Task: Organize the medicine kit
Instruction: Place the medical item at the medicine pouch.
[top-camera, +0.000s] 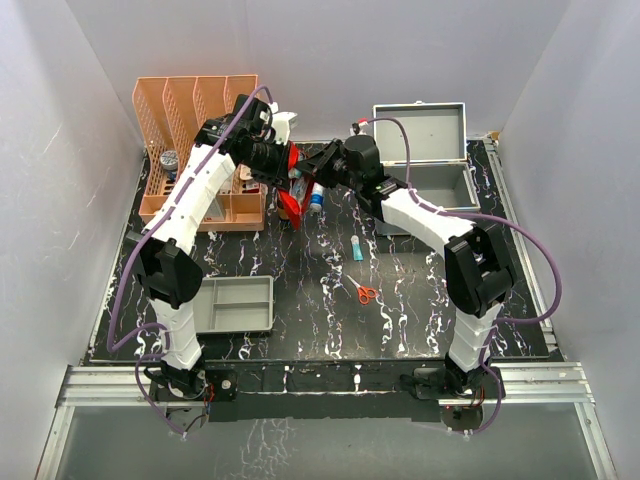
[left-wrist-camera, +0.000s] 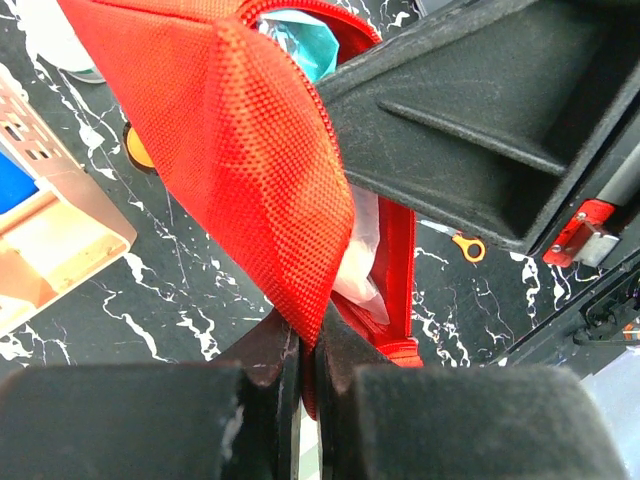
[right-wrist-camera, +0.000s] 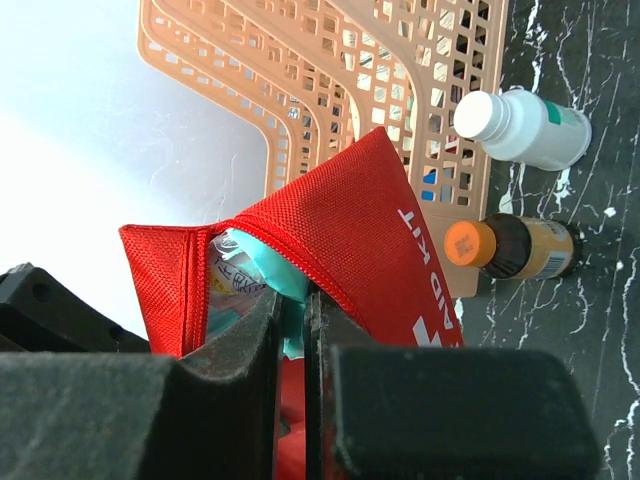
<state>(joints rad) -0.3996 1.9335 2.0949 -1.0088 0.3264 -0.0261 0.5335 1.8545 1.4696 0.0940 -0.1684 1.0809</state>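
Note:
The medicine kit (top-camera: 438, 186), a silver-grey metal case, stands with its lid up at the back right. Both grippers meet left of it at the red first aid pouch (top-camera: 292, 206), which is unzipped and lifted off the table. My left gripper (left-wrist-camera: 308, 335) is shut on the edge of the red pouch (left-wrist-camera: 230, 150). My right gripper (right-wrist-camera: 293, 300) is shut on a teal packet (right-wrist-camera: 262, 262) that sticks out of the pouch's (right-wrist-camera: 370, 230) open mouth. More wrapped items show inside the pouch. In the top view the left gripper (top-camera: 287, 163) and right gripper (top-camera: 312, 168) nearly touch.
A peach file organizer (top-camera: 195, 110) stands at the back left. Beside the pouch lie a white bottle (right-wrist-camera: 520, 125) and a brown bottle with an orange cap (right-wrist-camera: 510, 248). A grey tray (top-camera: 235, 305), orange-handled scissors (top-camera: 363, 292) and a teal tube (top-camera: 357, 250) lie nearer the front.

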